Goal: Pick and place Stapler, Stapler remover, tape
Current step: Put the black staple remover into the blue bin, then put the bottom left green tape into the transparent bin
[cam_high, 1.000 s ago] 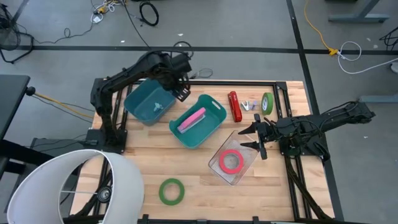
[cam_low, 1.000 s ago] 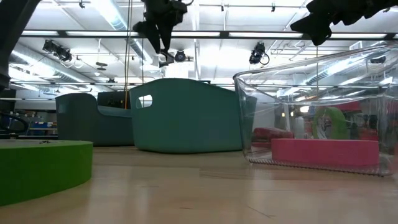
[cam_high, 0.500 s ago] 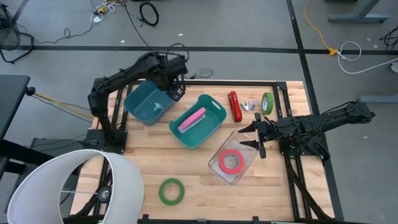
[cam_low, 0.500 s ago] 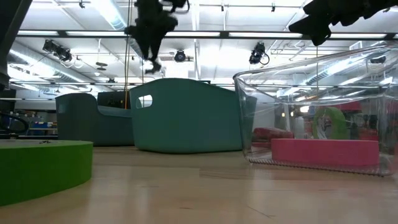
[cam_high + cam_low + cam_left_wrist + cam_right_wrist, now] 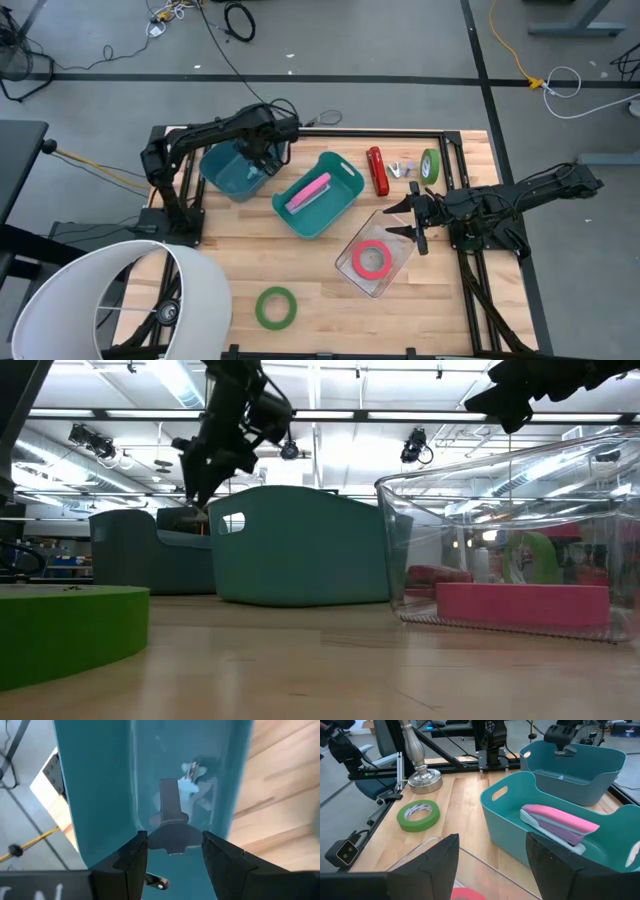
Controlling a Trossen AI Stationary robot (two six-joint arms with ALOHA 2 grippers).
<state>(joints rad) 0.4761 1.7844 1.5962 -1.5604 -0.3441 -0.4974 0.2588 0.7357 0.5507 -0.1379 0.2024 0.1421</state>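
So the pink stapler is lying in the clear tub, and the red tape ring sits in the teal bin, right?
Swapped. The high view shows the pink stapler in the teal bin, and the red tape ring in the clear tub.

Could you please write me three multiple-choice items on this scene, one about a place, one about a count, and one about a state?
1. Where is the pink stapler?
A. In the middle teal plastic bin
B. In the clear plastic container
C. On the bare wooden table

2. How many green tape rolls are out of any bin?
A. One
B. Two
C. Three

3. How are the left gripper fingers?
A. Shut on a tape roll
B. Shut on a grey object
C. Shut, empty

Answers: 1 A, it lies inside that bin. 2 B, one flat at the near edge, one on edge by the red stapler. 3 B, the left wrist view shows a grey object gripped between them.
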